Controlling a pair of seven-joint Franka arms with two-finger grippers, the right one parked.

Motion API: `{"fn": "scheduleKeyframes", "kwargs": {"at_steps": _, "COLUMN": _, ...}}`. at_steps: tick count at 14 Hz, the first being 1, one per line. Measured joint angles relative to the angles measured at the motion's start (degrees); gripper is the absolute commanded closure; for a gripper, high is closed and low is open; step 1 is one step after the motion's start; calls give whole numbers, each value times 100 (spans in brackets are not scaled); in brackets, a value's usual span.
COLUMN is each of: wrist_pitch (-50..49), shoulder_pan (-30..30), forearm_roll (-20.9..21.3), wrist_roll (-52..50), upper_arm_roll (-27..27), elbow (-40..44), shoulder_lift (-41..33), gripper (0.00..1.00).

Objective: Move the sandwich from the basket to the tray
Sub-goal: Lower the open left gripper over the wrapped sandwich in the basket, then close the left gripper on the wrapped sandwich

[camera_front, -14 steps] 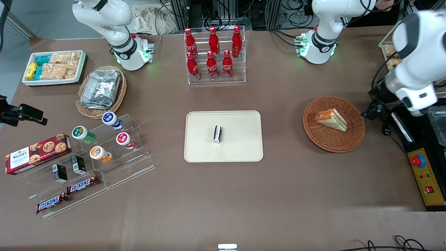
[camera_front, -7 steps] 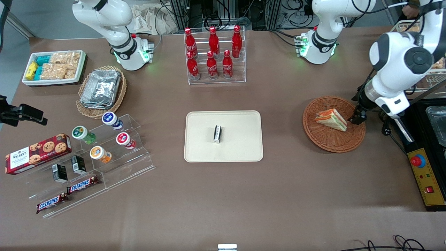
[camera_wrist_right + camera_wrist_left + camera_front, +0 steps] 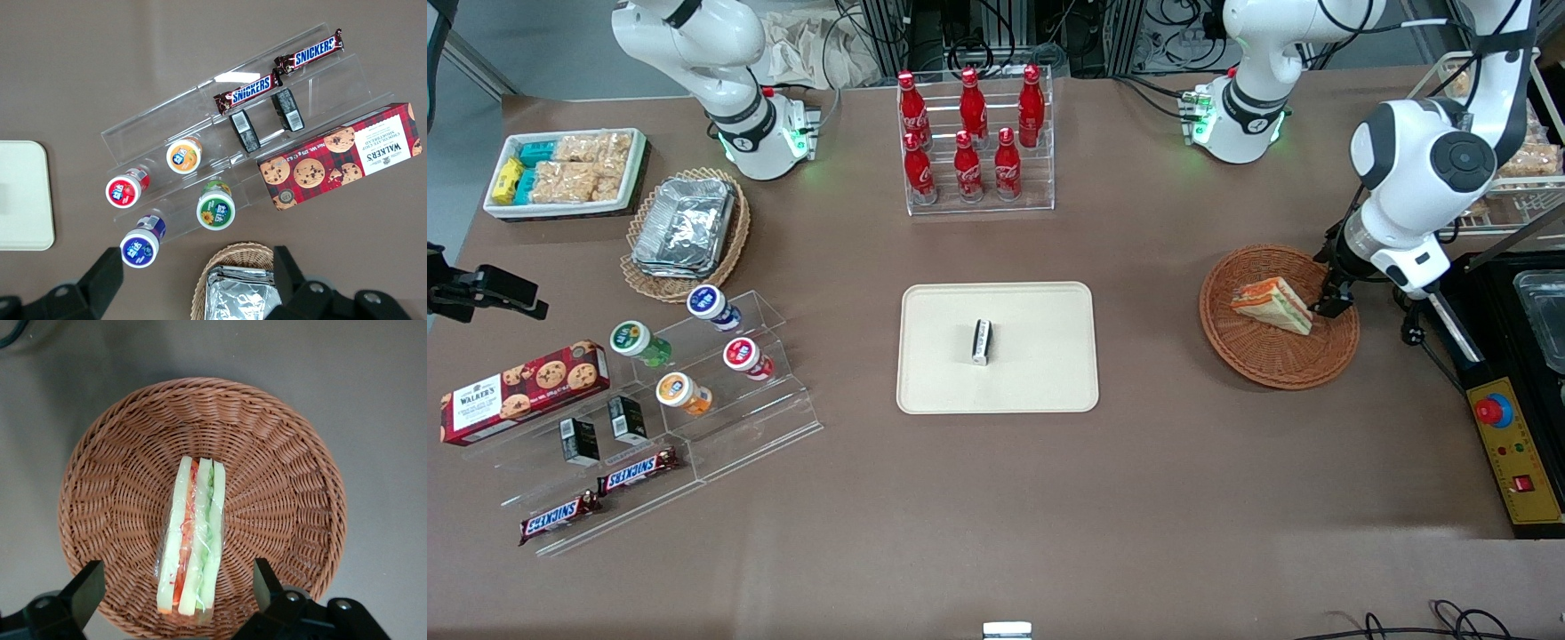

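Note:
The sandwich (image 3: pixel 1273 304) is a wrapped triangular wedge with white bread and orange-red and green filling. It lies in the round reddish-brown wicker basket (image 3: pixel 1254 356) toward the working arm's end of the table. The left wrist view shows it on edge (image 3: pixel 191 537) in the basket (image 3: pixel 280 487). My left gripper (image 3: pixel 1332 300) hovers above the basket, over the sandwich. It is open (image 3: pixel 175 590), one finger (image 3: pixel 85 590) on each side of the sandwich's wide end, not touching it. The beige tray (image 3: pixel 1040 373) lies at mid-table with a small black-and-white packet (image 3: pixel 982 341) on it.
A rack of red cola bottles (image 3: pixel 971 142) stands farther from the front camera than the tray. A black unit with a yellow control box (image 3: pixel 1516 462) sits beside the basket at the table's end. Snack displays, a tan basket of foil containers (image 3: pixel 685 233) and a white bin lie toward the parked arm's end.
My left arm has swung in from the table's end and come down over the basket. The gripper now hangs over the sandwich. The sandwich and basket have not moved.

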Motion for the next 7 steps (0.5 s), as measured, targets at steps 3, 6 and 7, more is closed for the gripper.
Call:
{"fn": "scheduleKeyframes", "kwargs": {"at_steps": 3, "wrist_pitch": 255, "shoulder_pan": -16, "forearm_roll": -3, "wrist_roll": -38, "upper_arm_roll": -16, "elbow": -79, "shoulder_lift": 154, "gripper": 1}}
{"fn": "scheduleKeyframes", "kwargs": {"at_steps": 6, "wrist_pitch": 322, "shoulder_pan": -74, "forearm_roll": -5, "wrist_roll": -95, "upper_arm_roll": -58, "elbow": -156, "shoulder_lift": 254, "gripper": 1}}
{"fn": "scheduleKeyframes", "kwargs": {"at_steps": 7, "wrist_pitch": 348, "shoulder_pan": -124, "forearm_roll": -5, "wrist_roll": -123, "upper_arm_roll": -61, "elbow": -185, "shoulder_lift": 264, "gripper": 0}}
